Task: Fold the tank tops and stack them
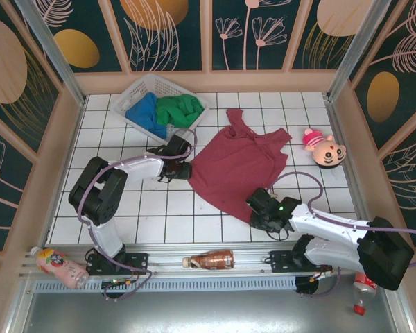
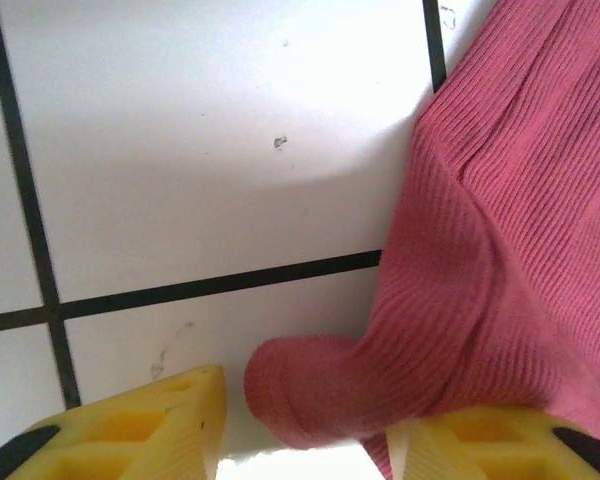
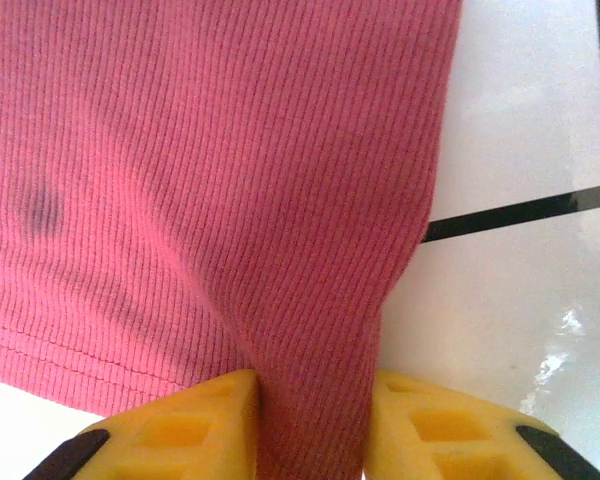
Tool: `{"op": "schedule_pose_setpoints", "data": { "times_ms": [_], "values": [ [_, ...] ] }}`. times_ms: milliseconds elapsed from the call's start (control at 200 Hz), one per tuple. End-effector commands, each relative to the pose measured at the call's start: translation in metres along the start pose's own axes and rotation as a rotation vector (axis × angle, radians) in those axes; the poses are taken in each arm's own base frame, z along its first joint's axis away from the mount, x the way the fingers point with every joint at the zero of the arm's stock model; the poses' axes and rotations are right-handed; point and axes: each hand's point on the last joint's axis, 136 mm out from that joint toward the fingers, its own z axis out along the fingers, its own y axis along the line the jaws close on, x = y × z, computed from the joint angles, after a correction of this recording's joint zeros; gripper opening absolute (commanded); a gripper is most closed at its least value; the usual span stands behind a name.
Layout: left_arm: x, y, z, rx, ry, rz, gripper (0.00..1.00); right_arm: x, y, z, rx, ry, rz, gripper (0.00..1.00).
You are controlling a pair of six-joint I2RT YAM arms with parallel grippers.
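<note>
Maroon top (image 1: 239,166) lies flat between both grippers, long axis diagonal: straps point away and right, hem toward the arms. Right gripper (image 3: 310,430) pinches a ridge of hem cloth. Left gripper (image 2: 305,435) is half-wide, with a hem-corner fold between its fingers and a gap on one side. Green top (image 1: 180,111) and blue top (image 1: 144,114) sit bunched in basket (image 1: 149,83) beyond left gripper, shapes hidden. Bottle (image 1: 209,260) label unreadable.

White basket (image 1: 136,90), pink pig toy (image 1: 324,148), brown bottle (image 1: 211,260), pink bottle (image 1: 57,267)
</note>
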Motion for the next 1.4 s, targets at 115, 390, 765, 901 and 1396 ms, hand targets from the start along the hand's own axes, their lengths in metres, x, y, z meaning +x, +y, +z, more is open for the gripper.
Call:
{"op": "schedule_pose_setpoints", "data": {
  "times_ms": [115,390,765,901,1396],
  "values": [
    [-0.001,-0.014,0.014,0.084,0.022,0.005,0.26,0.017,-0.004,0.015,0.001,0.061,0.012,0.2],
    [-0.011,-0.02,0.001,0.099,0.002,0.024,0.0,0.004,0.001,0.003,-0.022,0.015,0.022,0.09],
    [-0.06,-0.05,-0.118,0.211,-0.122,0.008,0.0,-0.108,0.028,-0.127,-0.171,-0.453,-0.017,0.0],
    [-0.098,-0.059,-0.179,0.228,-0.246,0.005,0.0,-0.158,0.03,-0.22,-0.212,-0.714,-0.046,0.0],
    [-0.275,-0.112,-0.385,0.311,-0.871,0.071,0.0,-0.265,0.054,-0.466,-0.076,-1.399,-0.253,0.0]
  ]
}}
